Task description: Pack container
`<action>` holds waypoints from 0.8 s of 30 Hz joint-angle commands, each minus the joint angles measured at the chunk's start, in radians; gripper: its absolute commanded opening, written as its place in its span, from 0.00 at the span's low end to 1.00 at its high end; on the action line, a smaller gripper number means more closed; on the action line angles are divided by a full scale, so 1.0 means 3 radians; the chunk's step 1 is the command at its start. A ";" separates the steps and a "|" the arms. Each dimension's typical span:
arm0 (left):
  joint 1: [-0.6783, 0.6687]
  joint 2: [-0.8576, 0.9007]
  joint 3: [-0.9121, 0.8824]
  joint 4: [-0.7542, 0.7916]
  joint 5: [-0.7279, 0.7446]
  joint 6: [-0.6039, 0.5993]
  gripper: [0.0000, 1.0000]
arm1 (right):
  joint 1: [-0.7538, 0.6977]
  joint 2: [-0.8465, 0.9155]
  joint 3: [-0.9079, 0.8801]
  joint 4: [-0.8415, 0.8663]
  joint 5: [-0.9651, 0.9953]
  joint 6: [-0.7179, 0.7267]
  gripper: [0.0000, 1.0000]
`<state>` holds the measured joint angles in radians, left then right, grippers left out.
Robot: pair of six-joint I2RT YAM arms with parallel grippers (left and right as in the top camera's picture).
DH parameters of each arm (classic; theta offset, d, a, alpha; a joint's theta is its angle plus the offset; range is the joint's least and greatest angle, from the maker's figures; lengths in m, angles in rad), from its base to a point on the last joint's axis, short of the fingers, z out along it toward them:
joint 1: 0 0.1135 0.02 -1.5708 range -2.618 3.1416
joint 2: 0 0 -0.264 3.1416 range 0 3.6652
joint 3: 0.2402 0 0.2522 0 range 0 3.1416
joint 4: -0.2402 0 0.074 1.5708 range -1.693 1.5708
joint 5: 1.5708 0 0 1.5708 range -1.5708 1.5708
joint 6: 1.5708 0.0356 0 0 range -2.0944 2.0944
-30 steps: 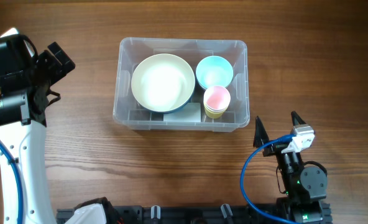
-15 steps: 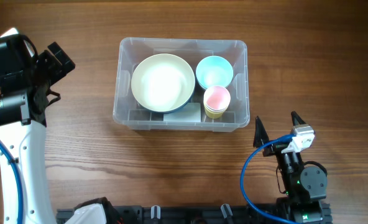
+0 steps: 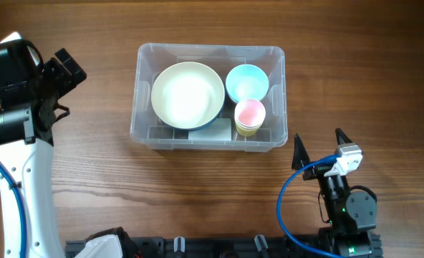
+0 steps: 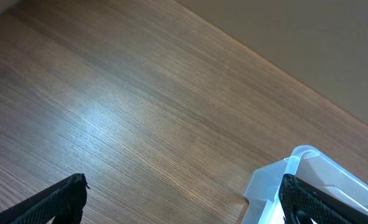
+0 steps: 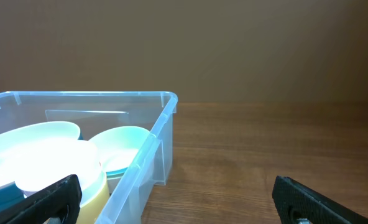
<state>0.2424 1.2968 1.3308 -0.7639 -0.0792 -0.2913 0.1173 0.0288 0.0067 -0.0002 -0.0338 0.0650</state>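
Nothing moved: left fingers (image 3: pixel 70 67) parked left of container (image 3: pixel 143 93), right fingers (image 3: pixel 299 154) near its corner; both released.

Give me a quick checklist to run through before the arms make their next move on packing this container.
1. Left hand open and empty: ok.
2. Right hand open and empty: ok.
3. Both hands apart from the container: ok, neither touches it.
4. Container upright and open at the top: ok.
5. Cream bowl, blue bowl and pink cup inside the container: ok; the pink cup sits nested in yellow cups.
6. Cream bowl lying flat on the base: cannot tell, it hides what is under it.
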 commanded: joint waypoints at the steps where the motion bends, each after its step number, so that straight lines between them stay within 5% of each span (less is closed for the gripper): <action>1: 0.0015 -0.0015 0.0037 -0.0004 0.0037 -0.0029 1.00 | 0.0023 0.0023 -0.0005 0.0009 -0.0043 -0.0036 1.00; 14: 0.0005 -0.0285 0.0036 -0.0041 0.0037 -0.0029 1.00 | 0.0023 0.0023 -0.0005 0.0009 -0.0043 -0.0036 0.99; 24: -0.0266 -0.2121 0.0031 -0.0304 0.0037 -0.0029 1.00 | 0.0023 0.0023 -0.0005 0.0009 -0.0043 -0.0036 1.00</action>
<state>0.2104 0.8330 1.3334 -0.8082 -0.0792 -0.2913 0.1173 0.0288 0.0067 -0.0002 -0.0338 0.0650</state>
